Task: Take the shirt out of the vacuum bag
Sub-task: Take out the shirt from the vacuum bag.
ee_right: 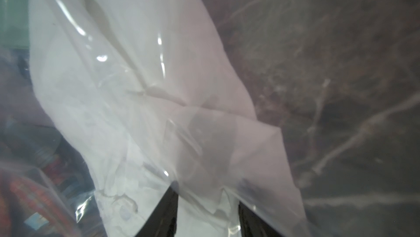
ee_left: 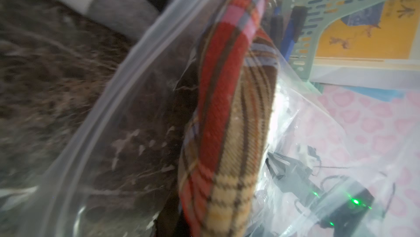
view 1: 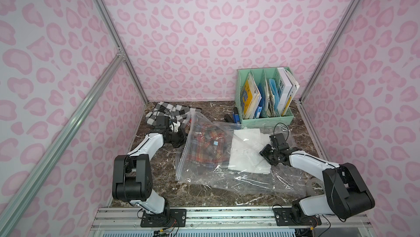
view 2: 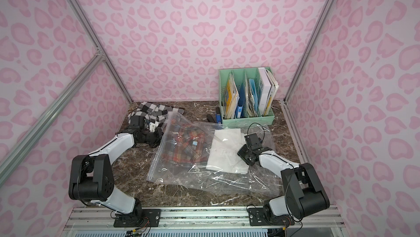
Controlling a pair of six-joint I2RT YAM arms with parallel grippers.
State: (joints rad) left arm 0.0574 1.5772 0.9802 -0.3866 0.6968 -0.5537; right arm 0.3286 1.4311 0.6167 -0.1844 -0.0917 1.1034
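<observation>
Just left of the green file rack [view 1: 267, 117] lies a dark stapler-like thing [view 1: 228, 118]. Further left, bare marble tabletop [view 1: 211, 110] stays open as far as the checkered cloth [view 1: 167, 110] in the far corner. In front of the rack, one large vacuum bag covers the middle. Nearer the base rail, a bare strip runs free.

Office clutter is sitting at the back right of the table.
A mint-green file organizer [view 1: 266, 120] [view 2: 247, 120] is standing on the brown marble tabletop [view 1: 213, 110], holding upright booklets and folders. A small blue and black object [view 1: 236, 116] is lying just beside its left front corner. Pink-spotted walls [view 1: 204, 31] are enclosing everything.
</observation>
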